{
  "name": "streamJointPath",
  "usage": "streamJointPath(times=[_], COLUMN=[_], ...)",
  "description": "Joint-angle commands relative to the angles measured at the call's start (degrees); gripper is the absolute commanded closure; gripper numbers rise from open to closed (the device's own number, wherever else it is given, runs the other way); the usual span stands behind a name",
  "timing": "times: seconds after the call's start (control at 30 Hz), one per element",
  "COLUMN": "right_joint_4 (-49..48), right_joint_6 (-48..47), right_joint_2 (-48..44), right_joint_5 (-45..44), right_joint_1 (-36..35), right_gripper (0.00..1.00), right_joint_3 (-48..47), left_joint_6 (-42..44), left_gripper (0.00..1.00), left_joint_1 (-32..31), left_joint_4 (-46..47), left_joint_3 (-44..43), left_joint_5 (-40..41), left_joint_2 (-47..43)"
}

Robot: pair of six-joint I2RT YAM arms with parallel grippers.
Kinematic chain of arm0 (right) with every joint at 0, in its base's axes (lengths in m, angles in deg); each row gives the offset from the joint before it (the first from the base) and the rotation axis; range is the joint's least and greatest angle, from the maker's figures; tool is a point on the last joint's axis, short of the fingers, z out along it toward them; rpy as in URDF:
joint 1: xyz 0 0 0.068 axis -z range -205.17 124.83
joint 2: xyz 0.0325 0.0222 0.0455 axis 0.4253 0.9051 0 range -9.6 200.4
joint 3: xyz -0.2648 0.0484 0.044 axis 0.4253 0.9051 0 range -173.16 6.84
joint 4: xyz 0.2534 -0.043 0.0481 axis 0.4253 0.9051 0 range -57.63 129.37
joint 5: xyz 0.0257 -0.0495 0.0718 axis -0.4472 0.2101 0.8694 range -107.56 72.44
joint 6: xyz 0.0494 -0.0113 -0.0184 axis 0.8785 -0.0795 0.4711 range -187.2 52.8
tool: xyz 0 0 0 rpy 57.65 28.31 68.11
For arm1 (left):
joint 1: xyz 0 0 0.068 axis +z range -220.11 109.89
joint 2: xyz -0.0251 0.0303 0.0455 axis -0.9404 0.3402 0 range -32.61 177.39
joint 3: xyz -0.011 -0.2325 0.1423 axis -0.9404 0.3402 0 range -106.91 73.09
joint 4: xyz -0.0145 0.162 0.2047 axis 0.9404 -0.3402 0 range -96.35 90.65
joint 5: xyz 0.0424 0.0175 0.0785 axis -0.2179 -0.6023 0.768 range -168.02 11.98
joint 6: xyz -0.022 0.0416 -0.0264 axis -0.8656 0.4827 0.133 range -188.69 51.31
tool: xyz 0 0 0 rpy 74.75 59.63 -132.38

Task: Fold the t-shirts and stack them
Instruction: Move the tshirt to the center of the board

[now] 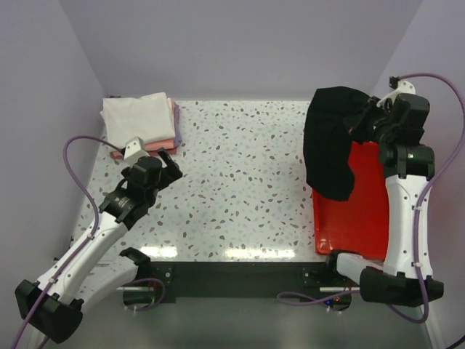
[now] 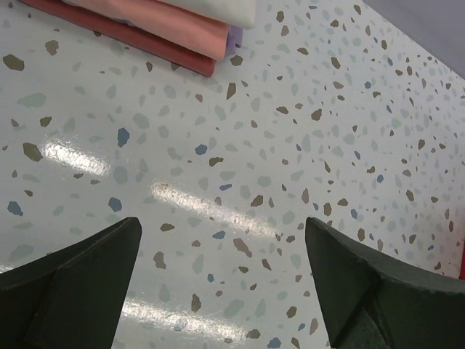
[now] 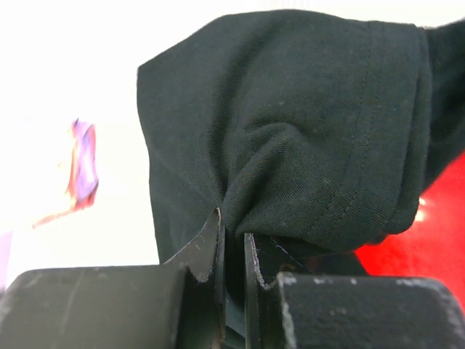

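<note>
From above, the speckled desk (image 1: pixel 240 189) carries a pile of folded t-shirts (image 1: pixel 138 120) in its far left corner. A white one lies on top, with pink and lavender edges showing beneath it. The left gripper (image 1: pixel 168 161) hovers just near and right of that pile, its jaws spread and holding nothing. At the far right, the right gripper (image 1: pixel 363 120) holds the black t-shirt (image 1: pixel 330 145) up off the surface. The cloth hangs in a dark bunch over the far left part of the red tray (image 1: pixel 363 211), which sits along the desk's right edge.

In the left wrist view, the left gripper (image 2: pixel 225 291) stands wide open, with one dark finger at each lower corner and bare desk (image 2: pixel 240 167) between them. The folded t-shirts (image 2: pixel 167 29) cross the upper left corner as layered edges of pale, salmon pink, lavender and a darker red.

In the right wrist view, the right gripper (image 3: pixel 232 247) is clamped on a pinch of the black t-shirt (image 3: pixel 290 123), the jaws nearly meeting with a fold of cloth between them. The rest of the shirt bulges above them. A patch of the red tray (image 3: pixel 429 247) shows at the lower right.
</note>
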Motion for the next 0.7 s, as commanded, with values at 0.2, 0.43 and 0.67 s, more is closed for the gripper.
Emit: streamJointPath(times=[0.2,0.43,0.67], right_joint_4=[2.65,-0.33,-4.03], right_joint_6=[-11.91,-10.42,-6.90], right_joint_2=[8.63,16.00,27.51], right_joint_5=[0.81,-14.12,-18.72], right_joint_1=[-21.28,-39.55,-50.64], right_gripper=[1.00,1.00,1.00], right_joint_3=[-9.30,-6.49,-6.04], left_joint_6=[-2.26,-2.35,-3.32], left_gripper=[0.00,0.00,0.00], left_joint_1=[-0.20,-0.20,-0.20], left_joint_4=[-4.51,-7.67,-10.40], left_joint_3=[-2.93,-2.40,-1.43], left_joint_5=[1.68,0.01,-0.43], left_joint_2=[-4.64,-6.23,-6.49])
